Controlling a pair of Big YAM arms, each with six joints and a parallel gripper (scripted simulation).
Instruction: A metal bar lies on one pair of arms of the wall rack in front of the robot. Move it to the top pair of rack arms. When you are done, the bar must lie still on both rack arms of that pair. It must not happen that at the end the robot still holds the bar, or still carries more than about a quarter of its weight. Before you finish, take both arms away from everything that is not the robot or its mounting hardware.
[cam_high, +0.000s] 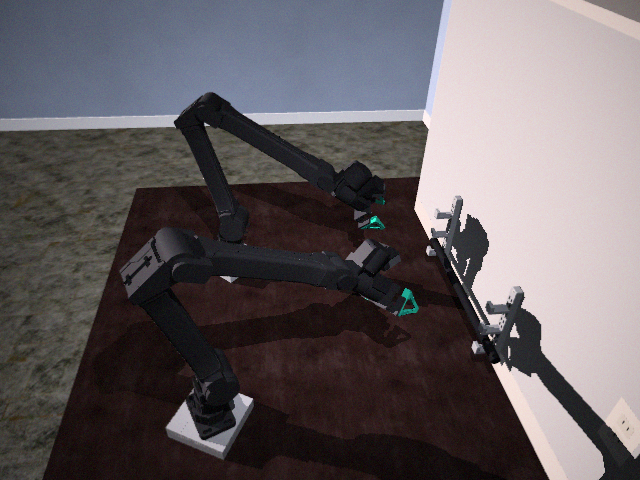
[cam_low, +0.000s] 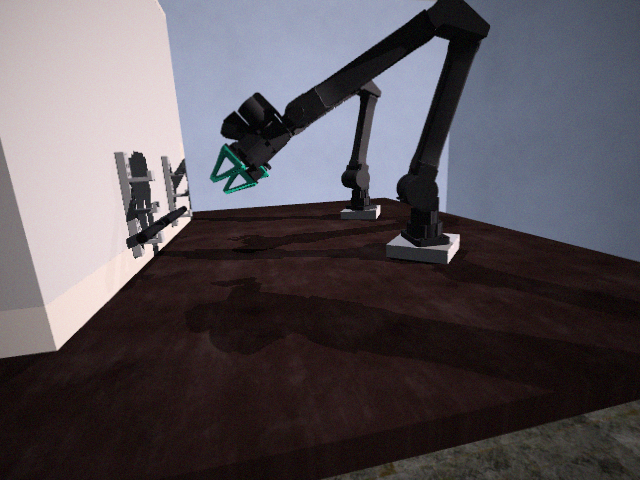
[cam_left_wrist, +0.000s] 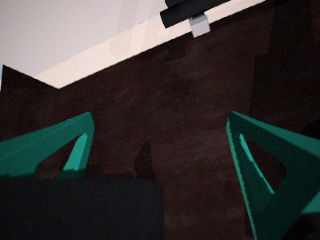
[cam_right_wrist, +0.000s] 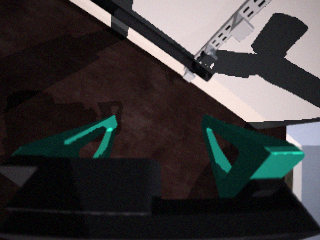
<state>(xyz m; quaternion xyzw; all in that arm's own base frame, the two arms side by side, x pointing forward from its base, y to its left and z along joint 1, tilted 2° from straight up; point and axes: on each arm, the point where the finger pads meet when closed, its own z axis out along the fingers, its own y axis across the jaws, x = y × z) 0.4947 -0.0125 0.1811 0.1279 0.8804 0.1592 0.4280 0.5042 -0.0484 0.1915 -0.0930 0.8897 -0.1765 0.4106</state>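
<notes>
The dark metal bar (cam_high: 462, 297) lies along the wall on the lowest pair of arms of the grey wall rack (cam_high: 504, 315). It also shows in the exterior view (cam_low: 155, 227). My left gripper (cam_high: 373, 219) is open and empty, in the air above the table and short of the bar's far end (cam_left_wrist: 200, 10). My right gripper (cam_high: 408, 302) is open and empty, well above the table and a little way from the bar (cam_right_wrist: 155, 37), near the rack's nearer bracket (cam_right_wrist: 230, 30). In the exterior view only the left gripper (cam_low: 237, 173) shows clearly.
The white wall (cam_high: 532, 155) stands along the table's edge behind the rack. The upper rack arms (cam_high: 443, 213) are bare. The two arm bases (cam_high: 209, 418) (cam_high: 232, 227) stand on the dark table.
</notes>
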